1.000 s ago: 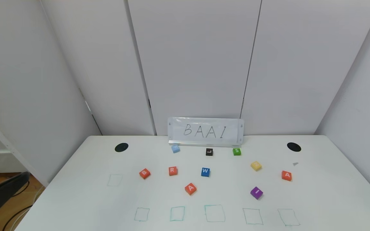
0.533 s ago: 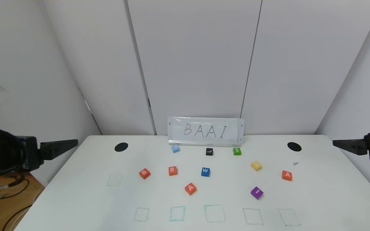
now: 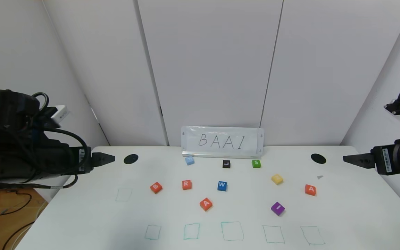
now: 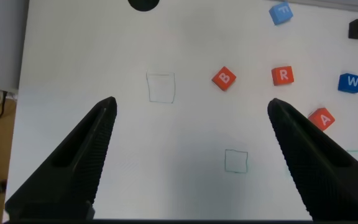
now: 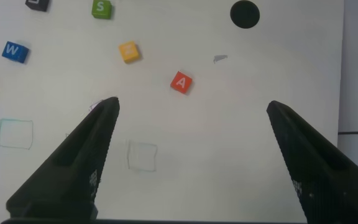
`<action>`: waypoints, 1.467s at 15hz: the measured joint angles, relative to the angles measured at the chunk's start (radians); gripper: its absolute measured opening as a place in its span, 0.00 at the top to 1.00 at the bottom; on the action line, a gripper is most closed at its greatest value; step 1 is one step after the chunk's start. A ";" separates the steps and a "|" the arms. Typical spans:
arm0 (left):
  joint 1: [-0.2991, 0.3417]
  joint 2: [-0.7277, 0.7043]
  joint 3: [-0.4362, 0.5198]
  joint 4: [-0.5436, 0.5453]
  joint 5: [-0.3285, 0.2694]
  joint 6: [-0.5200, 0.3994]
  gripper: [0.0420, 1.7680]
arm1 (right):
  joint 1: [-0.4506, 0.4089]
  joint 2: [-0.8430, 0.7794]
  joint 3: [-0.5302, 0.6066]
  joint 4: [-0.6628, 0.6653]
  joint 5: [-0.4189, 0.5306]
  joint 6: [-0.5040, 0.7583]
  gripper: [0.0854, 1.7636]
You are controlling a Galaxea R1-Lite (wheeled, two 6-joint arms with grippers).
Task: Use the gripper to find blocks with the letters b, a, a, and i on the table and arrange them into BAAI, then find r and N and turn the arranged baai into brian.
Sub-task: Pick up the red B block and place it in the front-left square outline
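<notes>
On the white table point(image 3: 82, 215) lie orange-red blocks B point(image 3: 156, 187), A point(image 3: 206, 204) and a second A point(image 3: 310, 190), plus purple I point(image 3: 277, 208). The orange-red r point(image 3: 186, 184) sits right of B. No N is readable. My left gripper point(image 3: 104, 159) hovers open over the table's left side; its wrist view shows B point(image 4: 224, 78), r point(image 4: 283, 75) and A point(image 4: 321, 118) beyond the open gripper point(image 4: 191, 104). My right gripper point(image 3: 352, 160) hangs open over the far right side, with the right-hand A point(image 5: 180, 82) beyond the open gripper point(image 5: 192, 104). Neither holds anything.
A BAAI sign point(image 3: 222, 141) stands at the back edge. Other blocks: light blue point(image 3: 190, 160), black L point(image 3: 226, 164), green S point(image 3: 256, 164), blue W point(image 3: 222, 186), yellow point(image 3: 276, 179). Two black holes point(image 3: 131, 159) point(image 3: 318, 158) sit near the back corners. Teal squares point(image 3: 232, 231) line the front.
Both arms have swung down from beside the table and in over its left and right sides. The blocks have not moved.
</notes>
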 joint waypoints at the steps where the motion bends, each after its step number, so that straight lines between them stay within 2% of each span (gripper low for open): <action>1: -0.010 0.009 -0.001 0.005 0.012 -0.015 0.02 | 0.002 -0.006 0.001 0.000 0.000 0.000 0.03; 4: -0.041 0.023 0.004 0.020 0.052 -0.081 0.02 | 0.015 -0.037 0.017 0.006 -0.001 -0.001 0.03; 7: -0.097 0.037 -0.047 0.125 0.084 -0.227 0.02 | 0.020 -0.064 0.023 0.006 -0.001 0.000 0.03; 12: -0.141 0.135 -0.277 0.400 0.076 -0.503 0.02 | 0.020 -0.105 0.027 0.016 -0.001 -0.003 0.03; 17: -0.147 0.329 -0.523 0.626 0.064 -0.617 0.02 | 0.023 -0.134 0.028 0.035 0.000 -0.008 0.03; 20: -0.152 0.442 -0.659 0.715 0.063 -0.667 0.02 | 0.024 -0.145 0.028 0.035 -0.001 -0.009 0.03; 22: -0.162 0.508 -0.718 0.734 0.064 -0.693 0.02 | 0.024 -0.148 0.029 0.033 -0.001 -0.010 0.03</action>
